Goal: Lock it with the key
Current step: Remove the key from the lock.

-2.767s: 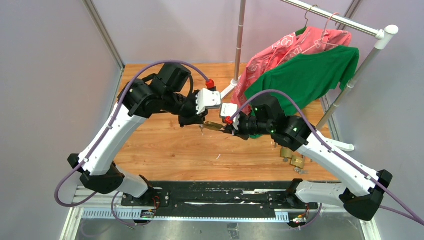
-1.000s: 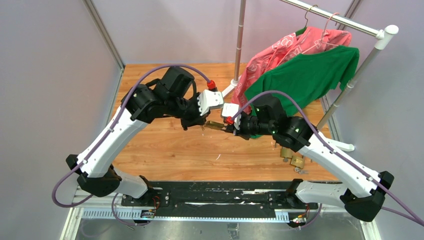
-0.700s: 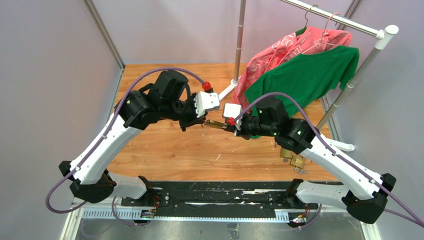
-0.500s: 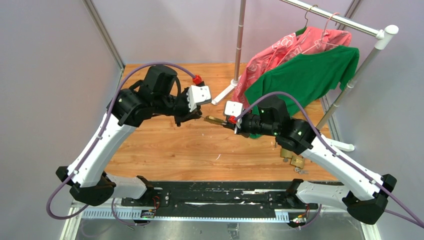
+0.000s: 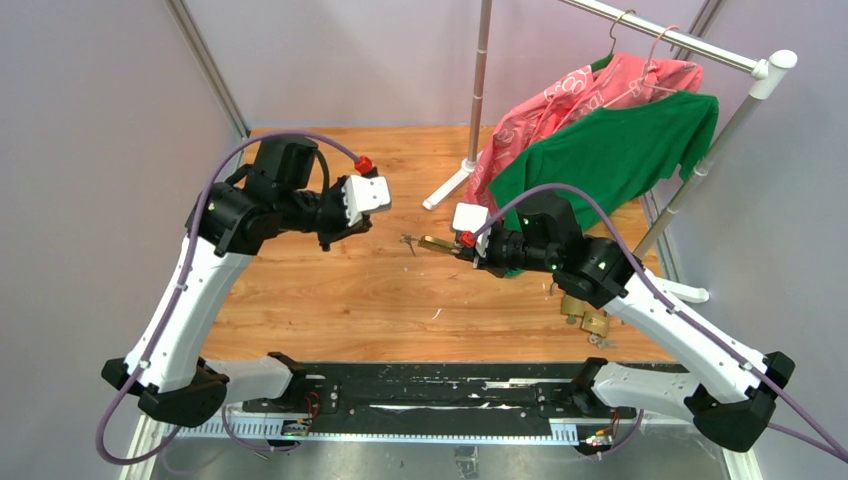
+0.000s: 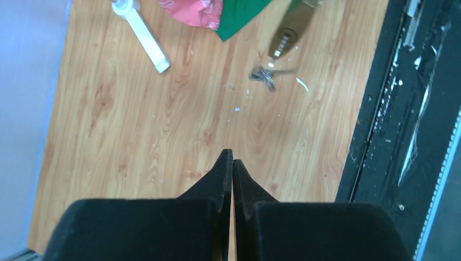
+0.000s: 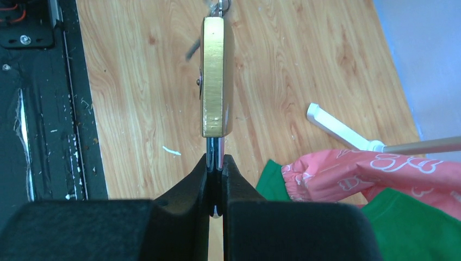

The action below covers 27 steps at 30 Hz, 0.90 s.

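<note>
Wood table (image 5: 330,290) | right hand (image 7: 216,159) grips padlock (image 7: 216,76), key (image 7: 219,6) cut off | left hand (image 6: 229,156) closed, empty

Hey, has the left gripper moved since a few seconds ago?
Yes. The left gripper has drawn back leftward, away from the rack's upright pole and the padlock in the right gripper.

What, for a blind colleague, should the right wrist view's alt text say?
The right gripper is shut on the shackle of a brass padlock, held edge-on over the wooden table. A key ring shows at the padlock's far end; a white rack foot, a pink garment and a green garment show at right.
</note>
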{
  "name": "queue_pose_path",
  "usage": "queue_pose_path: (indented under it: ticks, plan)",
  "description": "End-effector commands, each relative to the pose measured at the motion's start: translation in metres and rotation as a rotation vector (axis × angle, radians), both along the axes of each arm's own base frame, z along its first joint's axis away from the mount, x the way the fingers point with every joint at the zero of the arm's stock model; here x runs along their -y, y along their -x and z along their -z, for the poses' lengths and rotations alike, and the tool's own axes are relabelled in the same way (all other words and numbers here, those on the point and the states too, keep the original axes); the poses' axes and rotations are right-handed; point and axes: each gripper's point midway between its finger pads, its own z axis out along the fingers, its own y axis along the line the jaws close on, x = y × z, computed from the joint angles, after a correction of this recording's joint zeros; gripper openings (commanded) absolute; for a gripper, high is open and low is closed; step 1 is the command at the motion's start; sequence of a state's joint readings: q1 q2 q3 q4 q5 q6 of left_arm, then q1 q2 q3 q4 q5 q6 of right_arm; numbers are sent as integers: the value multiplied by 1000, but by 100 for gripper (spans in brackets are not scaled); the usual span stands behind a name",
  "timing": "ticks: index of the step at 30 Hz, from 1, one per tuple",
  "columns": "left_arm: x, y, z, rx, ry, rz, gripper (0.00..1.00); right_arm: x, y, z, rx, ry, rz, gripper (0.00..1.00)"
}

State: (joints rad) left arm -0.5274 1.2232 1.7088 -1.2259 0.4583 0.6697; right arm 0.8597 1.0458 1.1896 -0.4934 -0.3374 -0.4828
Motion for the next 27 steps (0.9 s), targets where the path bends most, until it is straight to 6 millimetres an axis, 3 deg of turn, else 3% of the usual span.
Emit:
queue_pose_path:
  ticks: [1,7,11,13,14,18,21,24,27]
  plan:
    - [-12,26,0,0,-44,88,0,4,-3,-17,37,-45,17,0]
    - [-19,21,30,-72,-97,56,0,-1,-2,-14,15,-45,-5,0]
    - [-1,27,29,-122,-5,106,3,-4,0,-17,11,-57,-21,0]
    - [19,42,11,-194,120,175,51,-6,3,-21,4,-69,-37,0]
    - [27,50,3,-226,170,212,67,-7,4,-22,1,-74,-44,0]
    - [41,74,-13,-296,285,346,99,-10,6,-24,-5,-84,-60,0]
    - [48,68,-9,-335,302,332,100,-12,7,-24,-12,-90,-72,0]
    - [61,27,-8,-346,346,124,97,-15,9,-25,-17,-97,-83,0]
    - [67,0,0,-280,308,-6,76,-15,10,-25,-24,-100,-85,0]
